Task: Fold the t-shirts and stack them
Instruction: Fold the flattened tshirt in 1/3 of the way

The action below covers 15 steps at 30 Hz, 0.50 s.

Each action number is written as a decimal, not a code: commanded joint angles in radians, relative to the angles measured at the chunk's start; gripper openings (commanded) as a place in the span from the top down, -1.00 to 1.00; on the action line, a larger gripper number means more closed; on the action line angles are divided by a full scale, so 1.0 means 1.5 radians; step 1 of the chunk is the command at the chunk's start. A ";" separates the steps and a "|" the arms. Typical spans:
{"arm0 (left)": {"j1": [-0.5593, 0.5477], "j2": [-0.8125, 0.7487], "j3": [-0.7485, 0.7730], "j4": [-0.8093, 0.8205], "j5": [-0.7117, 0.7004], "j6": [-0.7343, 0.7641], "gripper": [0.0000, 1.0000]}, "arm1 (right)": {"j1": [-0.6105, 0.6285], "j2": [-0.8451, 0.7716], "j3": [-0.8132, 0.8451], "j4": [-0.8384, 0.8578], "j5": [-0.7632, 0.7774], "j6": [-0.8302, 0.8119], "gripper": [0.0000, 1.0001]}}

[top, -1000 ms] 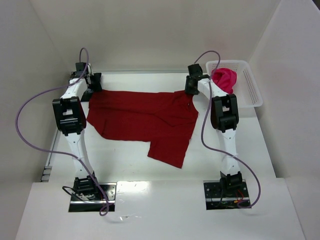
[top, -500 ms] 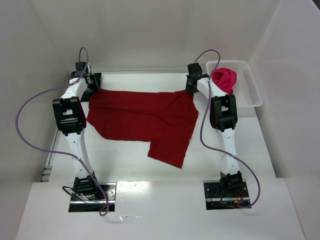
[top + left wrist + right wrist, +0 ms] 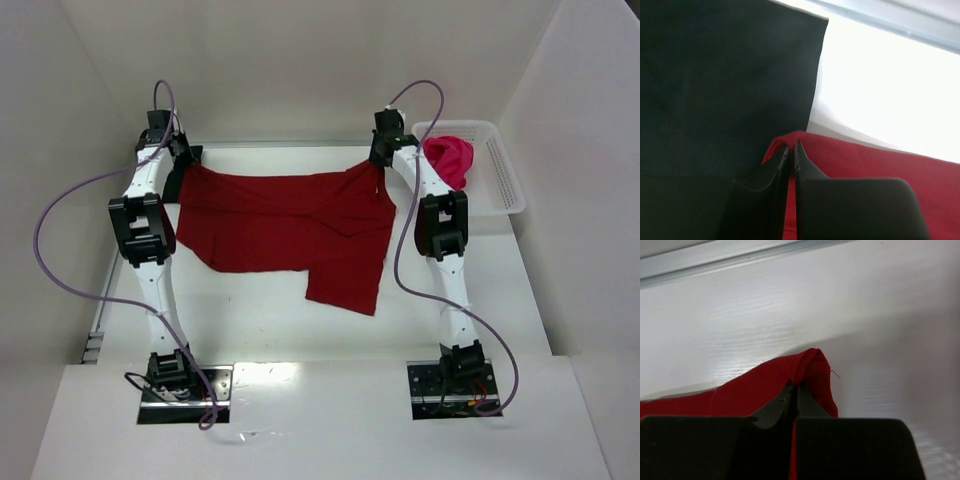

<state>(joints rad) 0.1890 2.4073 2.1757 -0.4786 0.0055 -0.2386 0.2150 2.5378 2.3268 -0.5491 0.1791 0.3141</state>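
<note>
A dark crimson red t-shirt (image 3: pixel 285 225) is spread across the middle of the table, its two far corners lifted. My left gripper (image 3: pixel 183 172) is shut on the far left corner; the left wrist view has red cloth (image 3: pixel 875 165) pinched between the fingers (image 3: pixel 810 172). At the far right corner my right gripper (image 3: pixel 378 170) is shut on the shirt too, a fold of red cloth (image 3: pixel 765 387) bunched over its fingertips (image 3: pixel 777 407). A bright magenta-pink t-shirt (image 3: pixel 450 158) lies crumpled in the white basket (image 3: pixel 505 180). A black t-shirt is partly visible at the back left in the overhead view.
The white lattice basket stands at the back right corner against the wall. White walls close the table on the left, back and right. A dark flat surface (image 3: pixel 725 85) fills the left of the left wrist view.
Both grippers closed on the red shirt's far corners and rose toward the back wall. The far edge lifted and the near hanging part slid away from the arm bases.
</note>
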 commanded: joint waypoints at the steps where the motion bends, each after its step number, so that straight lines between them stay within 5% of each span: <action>1: 0.002 0.038 0.088 -0.001 -0.005 0.001 0.76 | -0.004 0.039 0.085 -0.005 0.026 0.009 0.99; 11: 0.009 0.106 0.195 -0.042 -0.005 -0.006 0.67 | -0.016 0.064 0.099 0.001 0.032 0.016 0.99; 13: 0.009 0.112 0.186 -0.048 -0.005 -0.012 0.34 | -0.016 0.070 0.105 0.001 0.024 0.016 0.99; 14: 0.009 0.112 0.186 -0.048 -0.011 -0.012 0.34 | -0.016 0.070 0.105 0.001 0.015 0.022 0.96; 15: 0.015 0.106 0.178 -0.048 -0.017 -0.012 0.09 | -0.016 0.070 0.112 0.001 0.015 0.022 0.80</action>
<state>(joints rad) 0.1932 2.5534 2.4310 -0.5495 0.0029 -0.2447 0.2050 2.6144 2.4302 -0.5610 0.1963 0.3286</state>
